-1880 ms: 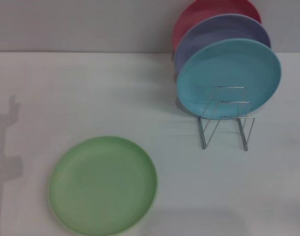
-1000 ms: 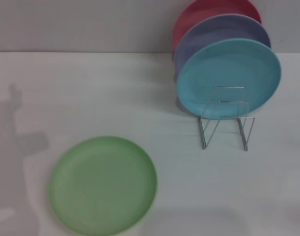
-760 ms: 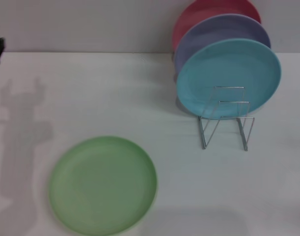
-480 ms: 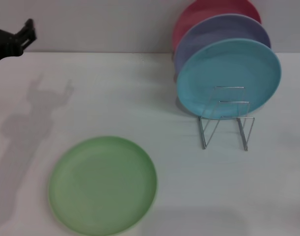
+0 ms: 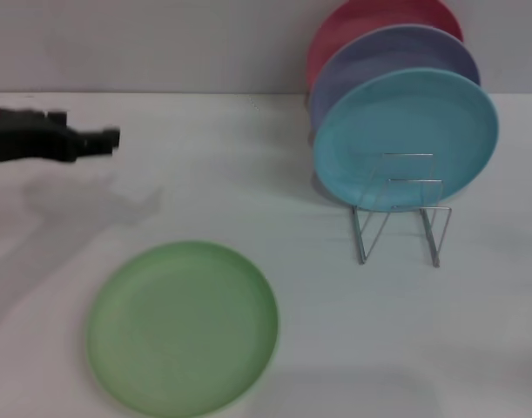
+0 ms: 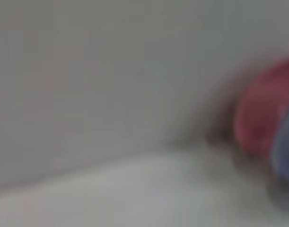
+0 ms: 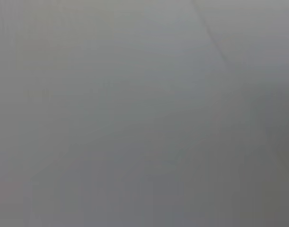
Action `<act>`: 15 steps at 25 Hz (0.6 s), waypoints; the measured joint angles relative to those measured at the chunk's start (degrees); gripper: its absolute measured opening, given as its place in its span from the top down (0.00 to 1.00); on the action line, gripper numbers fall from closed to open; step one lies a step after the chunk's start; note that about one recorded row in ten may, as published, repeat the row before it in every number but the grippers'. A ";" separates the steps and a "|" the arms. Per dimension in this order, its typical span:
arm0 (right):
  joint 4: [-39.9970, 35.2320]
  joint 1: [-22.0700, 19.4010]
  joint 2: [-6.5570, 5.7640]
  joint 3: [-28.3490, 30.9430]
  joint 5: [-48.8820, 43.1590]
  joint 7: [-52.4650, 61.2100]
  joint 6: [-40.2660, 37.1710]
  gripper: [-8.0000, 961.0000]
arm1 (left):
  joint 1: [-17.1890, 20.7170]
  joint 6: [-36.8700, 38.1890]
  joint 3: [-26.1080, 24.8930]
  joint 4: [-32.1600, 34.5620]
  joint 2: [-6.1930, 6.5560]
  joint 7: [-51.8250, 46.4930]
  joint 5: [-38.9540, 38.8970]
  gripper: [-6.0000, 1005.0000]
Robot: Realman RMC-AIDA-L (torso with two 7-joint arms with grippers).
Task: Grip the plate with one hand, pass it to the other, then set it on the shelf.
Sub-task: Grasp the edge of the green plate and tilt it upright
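Lying flat: the light green plate (image 5: 182, 328) rests on the white table (image 5: 248, 174) in the lower left of the head view, touched by nothing.
Left gripper: the left gripper (image 5: 104, 139) reaches in from the left edge of the head view, upper left of the frame, above the table and well apart from the plate; it is smeared by motion, so I cannot tell whether its pincer is spread or closed.
Gripper shadow: a grey shadow falls on the table just below the left gripper, between it and the plate.
Shelf: the silver wire shelf (image 5: 400, 209) stands in the right half of the head view, well apart from the plate; its front loops hold nothing.
Shelf contents: a turquoise plate (image 5: 405, 122) stands upright at the front, a lavender plate (image 5: 396, 48) behind it, a red plate (image 5: 353, 22) at the back, near the wall.
Left wrist view: a blurred red plate and a lavender edge at the right side, with wall and table.
Right gripper: not seen in any view; the right wrist view shows only a plain grey surface.
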 joint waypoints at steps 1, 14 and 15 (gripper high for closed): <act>0.00 0.15 -0.01 -0.01 0.00 -0.14 0.02 0.35 | -1.39 -2.79 -0.61 0.07 -0.01 -1.78 2.36 0.22; 0.00 1.84 -0.73 0.15 0.26 -0.40 0.36 0.35 | -8.47 -26.41 -0.77 0.49 -0.10 -20.57 15.20 0.23; -0.01 2.07 -0.90 0.15 0.27 -0.42 0.61 0.35 | -8.46 -27.15 -0.53 0.48 -0.13 -21.44 15.30 0.23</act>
